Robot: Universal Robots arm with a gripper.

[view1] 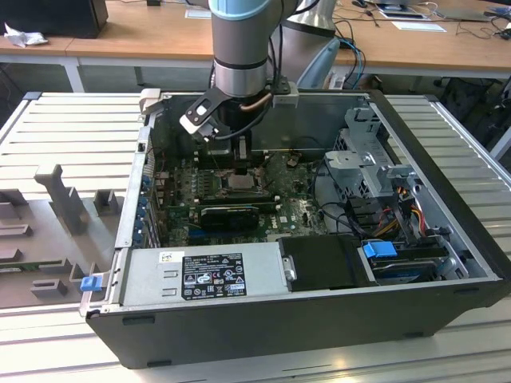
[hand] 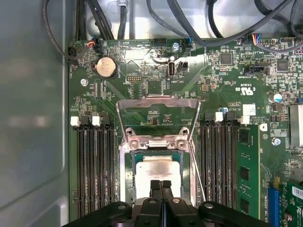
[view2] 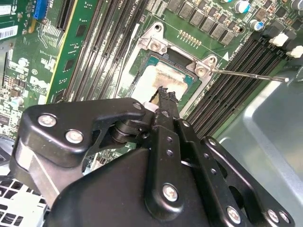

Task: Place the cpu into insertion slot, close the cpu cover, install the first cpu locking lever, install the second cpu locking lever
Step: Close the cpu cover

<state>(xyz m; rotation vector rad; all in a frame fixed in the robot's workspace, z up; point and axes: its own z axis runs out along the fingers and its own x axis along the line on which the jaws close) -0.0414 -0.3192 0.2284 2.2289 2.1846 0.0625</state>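
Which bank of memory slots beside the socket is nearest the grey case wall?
The bank across the socket from the green card; the other bank runs alongside that card.

- cpu (hand: 156, 171): pale silver-grey top
- insertion slot (hand: 124, 175): silver rim, dark inner edge
- circuit board (hand: 142, 85): green
- cpu cover (hand: 158, 100): silver
- gripper (hand: 161, 185): black, with silver screws
- memory slots (hand: 94, 165): black
- clip (view1: 379, 249), lower right of the exterior view: blue
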